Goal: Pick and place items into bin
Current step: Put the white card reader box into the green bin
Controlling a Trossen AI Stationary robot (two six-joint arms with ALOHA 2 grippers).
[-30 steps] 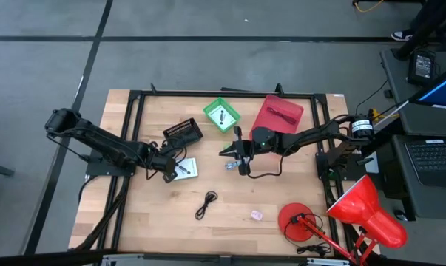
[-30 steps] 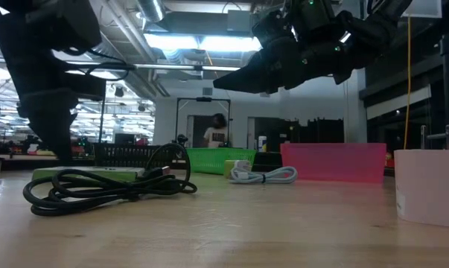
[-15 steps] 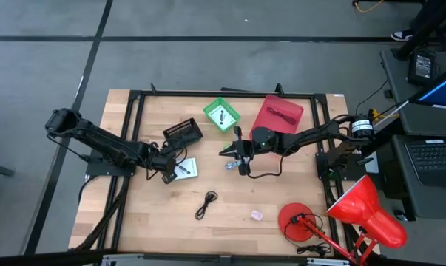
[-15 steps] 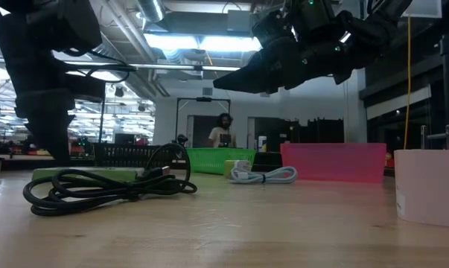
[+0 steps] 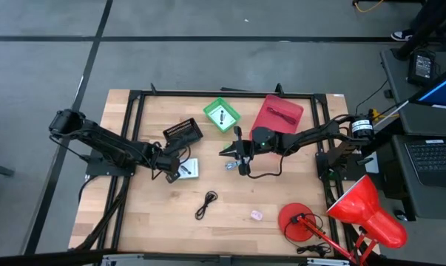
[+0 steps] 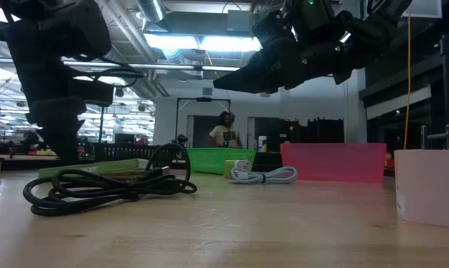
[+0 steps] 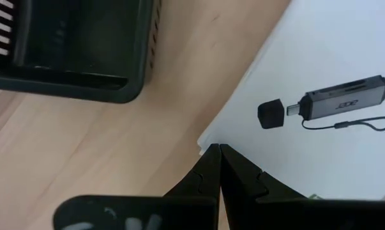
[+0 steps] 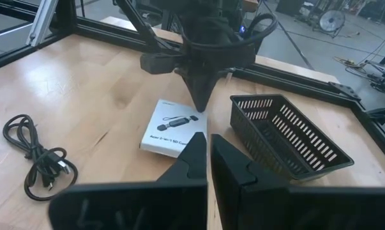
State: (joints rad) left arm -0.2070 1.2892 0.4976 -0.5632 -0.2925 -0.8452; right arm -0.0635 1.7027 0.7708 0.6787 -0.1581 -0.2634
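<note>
Near the bench (image 5: pixel 149 222) centre, toward its left side, the left hand (image 5: pixel 171 172) is down at the corner of a white box (image 5: pixel 188 168) w/ a card-reader printed on it; fingers pressed together, tips at the box corner in the wrist view (image 7: pixel 216 151), whether touching can't be told. Nothing held. Just beside it, toward the far edge, sits a black slatted basket (image 5: pixel 183 132), tilted relative to the bench edges. Along the far edge: a green bin (image 5: pixel 221 115) w/ a white box inside, and next to it a red bin (image 5: pixel 276 114) w/ a dark red item in it.

Right hand (image 5: pixel 226 152) hovers over the middle of the bench, fingers together, empty, raised off the surface in the low view (image 6: pixel 223 83). Beneath/near it lies a small pale cable (image 6: pixel 263 176).

Toward the near edge: a coiled black cable (image 5: pixel 205 204), centre, and a tiny pink piece (image 5: pixel 256 214) further right. A red desk lamp (image 5: pixel 348 214) stands at the near right corner. Behind the bench, a person (image 6: pixel 225 132) is visible far off in the room.
</note>
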